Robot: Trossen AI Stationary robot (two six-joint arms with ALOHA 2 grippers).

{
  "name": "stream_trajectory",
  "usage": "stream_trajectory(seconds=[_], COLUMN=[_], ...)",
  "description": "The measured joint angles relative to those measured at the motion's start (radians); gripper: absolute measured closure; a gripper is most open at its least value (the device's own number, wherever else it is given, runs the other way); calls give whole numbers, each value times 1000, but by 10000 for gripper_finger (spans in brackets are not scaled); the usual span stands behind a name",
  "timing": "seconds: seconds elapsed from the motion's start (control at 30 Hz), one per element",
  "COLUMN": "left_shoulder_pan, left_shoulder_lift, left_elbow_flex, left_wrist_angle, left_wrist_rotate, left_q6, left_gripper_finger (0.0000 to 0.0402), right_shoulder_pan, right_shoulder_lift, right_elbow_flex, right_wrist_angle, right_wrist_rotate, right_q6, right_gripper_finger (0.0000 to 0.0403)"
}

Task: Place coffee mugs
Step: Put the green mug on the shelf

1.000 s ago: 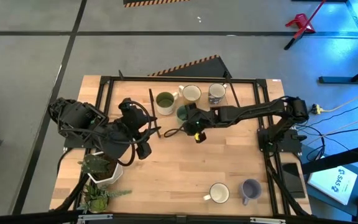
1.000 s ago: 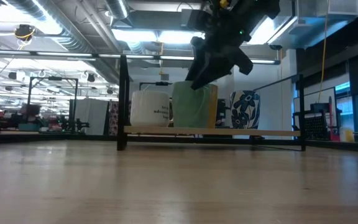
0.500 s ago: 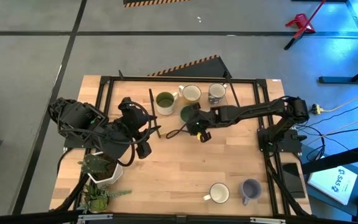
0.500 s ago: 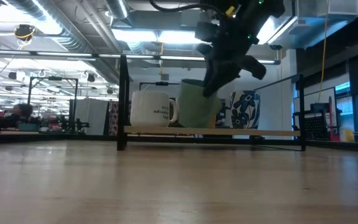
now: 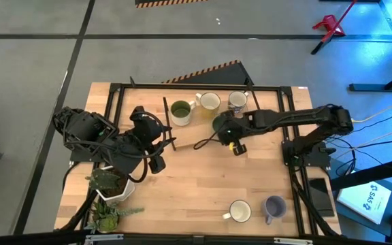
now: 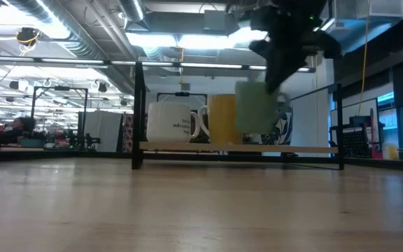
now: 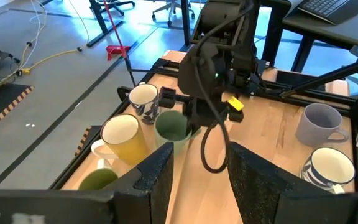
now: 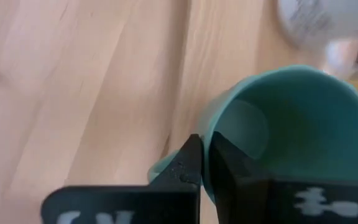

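The right claw [image 5: 233, 135] has just closed on the rim of the teal mug [image 5: 222, 125] and carries it above the counter [image 5: 196, 184], toward the row of mugs. The left claw [image 5: 156, 163] waits open nearby.

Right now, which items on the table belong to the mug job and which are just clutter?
Job:
teal-green mug, gripped by the right pincer
olive green mug
cream mug
blue-patterned mug
white mug
lavender mug

Clutter:
potted plant
phone
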Motion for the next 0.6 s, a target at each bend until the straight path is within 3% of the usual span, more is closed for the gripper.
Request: stream_trajectory(seconds=[0.17,0.6], left_shoulder_pan=[0,-1], left_shoulder_lift=[0,0], left_elbow_flex=[0,0], left_wrist_angle=[0,0], left_wrist_rotate=[0,2], left_q6=[1,2], left_gripper_finger=[260,260], right_shoulder_pan=[-37,-72], right_shoulder_lift=[-8,-8], right_elbow_flex=[0,0], right_wrist_angle=[-144,-176], right_wrist_rotate=[-21,-56], right_q6=[3,-54], right_gripper_finger=[400,400])
